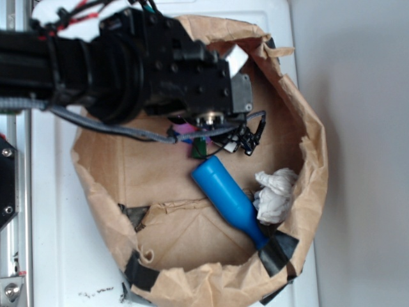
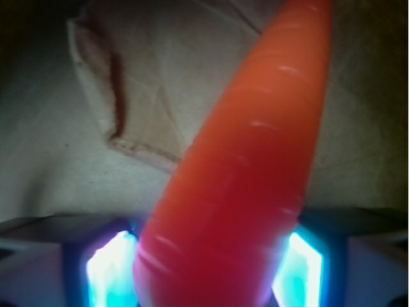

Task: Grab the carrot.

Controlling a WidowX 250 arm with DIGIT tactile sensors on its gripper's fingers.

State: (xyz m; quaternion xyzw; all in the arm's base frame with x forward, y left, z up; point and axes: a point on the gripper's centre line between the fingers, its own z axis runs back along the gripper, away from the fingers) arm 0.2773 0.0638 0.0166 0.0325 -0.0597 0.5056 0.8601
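The orange carrot (image 2: pixel 246 173) fills the wrist view and runs from the bottom centre up to the top right. It sits between the two glowing pads (image 2: pixel 110 272) and touches both sides. My gripper (image 2: pixel 204 268) is shut on the carrot's thick end. In the exterior view the gripper (image 1: pixel 206 131) reaches down into the brown paper bag (image 1: pixel 314 160), and the black arm hides the carrot's body. Only its dark green stem (image 1: pixel 198 149) shows below the wrist.
A blue bottle-shaped toy (image 1: pixel 227 195) lies diagonally on the bag floor just below the gripper. Crumpled white paper (image 1: pixel 276 194) lies to its right. The bag's torn walls, patched with black tape (image 1: pixel 280 251), ring the space. The bag stands on a white surface (image 1: pixel 57 224).
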